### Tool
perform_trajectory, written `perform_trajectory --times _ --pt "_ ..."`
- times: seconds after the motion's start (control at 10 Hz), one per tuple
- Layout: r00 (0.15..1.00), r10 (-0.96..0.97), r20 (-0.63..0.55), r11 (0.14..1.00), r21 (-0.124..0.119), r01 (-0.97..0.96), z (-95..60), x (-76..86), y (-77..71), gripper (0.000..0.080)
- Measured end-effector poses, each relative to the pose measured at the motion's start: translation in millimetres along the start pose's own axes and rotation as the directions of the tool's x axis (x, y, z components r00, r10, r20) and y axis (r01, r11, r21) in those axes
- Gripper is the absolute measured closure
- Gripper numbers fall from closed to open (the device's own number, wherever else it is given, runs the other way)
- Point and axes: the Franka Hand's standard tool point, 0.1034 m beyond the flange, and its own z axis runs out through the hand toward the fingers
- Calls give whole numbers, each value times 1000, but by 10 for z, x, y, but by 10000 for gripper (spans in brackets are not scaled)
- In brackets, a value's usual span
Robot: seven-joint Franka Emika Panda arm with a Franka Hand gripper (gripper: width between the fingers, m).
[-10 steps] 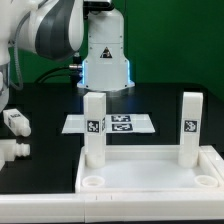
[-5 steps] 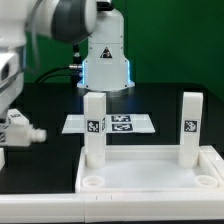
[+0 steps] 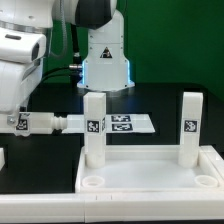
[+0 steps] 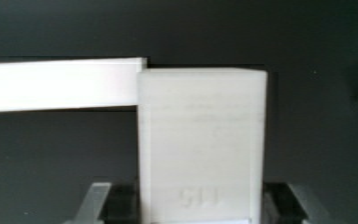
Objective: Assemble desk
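No brand or readable writing anywhere, only black-and-white square tags: one on each leg face that shows, several on the thin flat white marker board (image 3: 125, 123). Faint raised marks on the held leg's face in the wrist view are too blurred to read. The two-finger gripper (image 4: 190, 204) is closed narrow on a white plastic square-post leg (image 3: 38, 123), with grey fingers (image 4: 101, 200) against its two sides. This held leg is at the exterior view's left, over the black table (image 3: 40, 178); it is lifted clear of it. Its long axis is horizontal, its narrower peg end points to the exterior view's right, near the marker board's edge, and its tag faces the camera. The white rimmed rectangular plastic desk top (image 3: 150, 172) lies flat in the foreground, long axis across the exterior view, with round holes at its two near corners. At its far corners stand the left upright leg (image 3: 94, 140) and the right upright leg (image 3: 190, 140), both white square posts with vertical long axes and tags facing the camera. The white robot base (image 3: 105, 55) sits behind the marker board.
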Motion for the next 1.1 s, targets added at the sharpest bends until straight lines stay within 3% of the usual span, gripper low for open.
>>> perform_trajectory --times 0.1,0.3,0.4,0.7,1.1 --pt "996 -90 -2 996 1 90 -18 30 -41 517" --pt "983 -180 -38 984 -7 180 -136 290 -261 517" --pt "951 -309 -33 951 -42 307 -162 261 -331 515" --pt "870 -493 -12 870 -29 492 -131 205 -372 515" --pt "676 -734 -61 677 4 736 125 250 -583 515"
